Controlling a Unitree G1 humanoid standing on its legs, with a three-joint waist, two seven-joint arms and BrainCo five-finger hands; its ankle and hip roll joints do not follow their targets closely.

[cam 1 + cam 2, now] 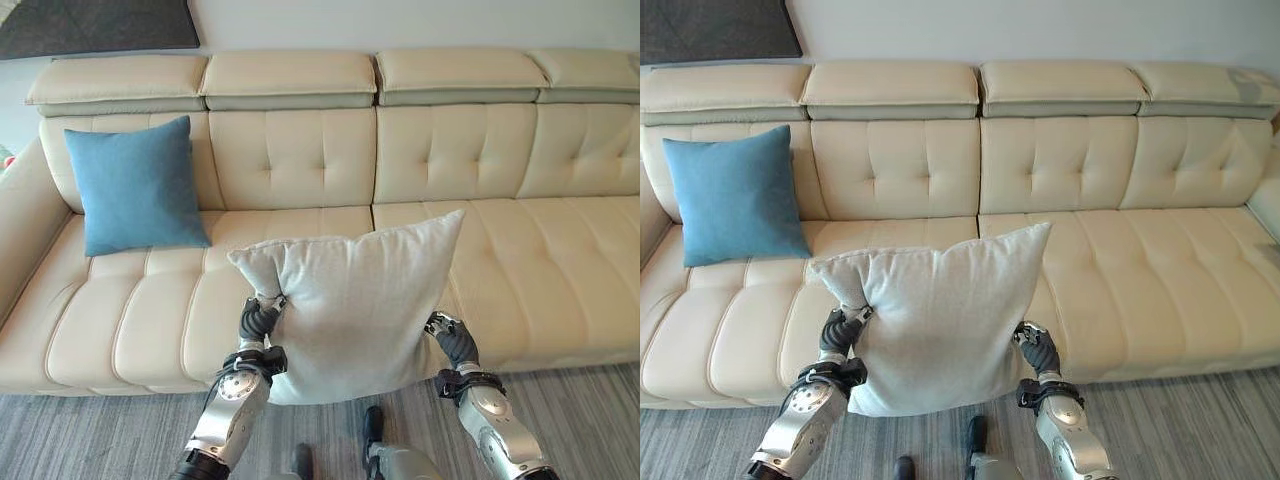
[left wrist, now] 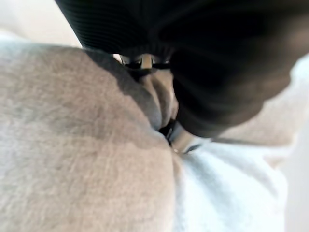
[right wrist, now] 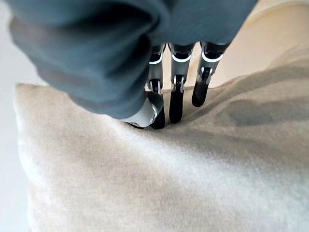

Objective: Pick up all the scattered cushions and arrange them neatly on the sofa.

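The grey cushion (image 1: 355,305) is held up off the floor in front of the cream sofa (image 1: 540,270), tilted so one corner points up and away from the robot, over the front edge of the seat. It hangs between the two hands. The left hand (image 1: 256,322) grips the cushion's left edge just under a bunched corner; in the left wrist view the fabric is puckered into a fold where the fingers (image 2: 179,137) and thumb pinch it. The right hand (image 1: 447,336) is at the opposite edge, low on the cushion; in the right wrist view its fingers (image 3: 176,104) lie close together, dark tips pressing into the fabric, with the thumb beside them. Beyond the left fingers, a blue cushion (image 1: 135,186) stands upright against the sofa's backrest at its left end, well apart from the grey one.
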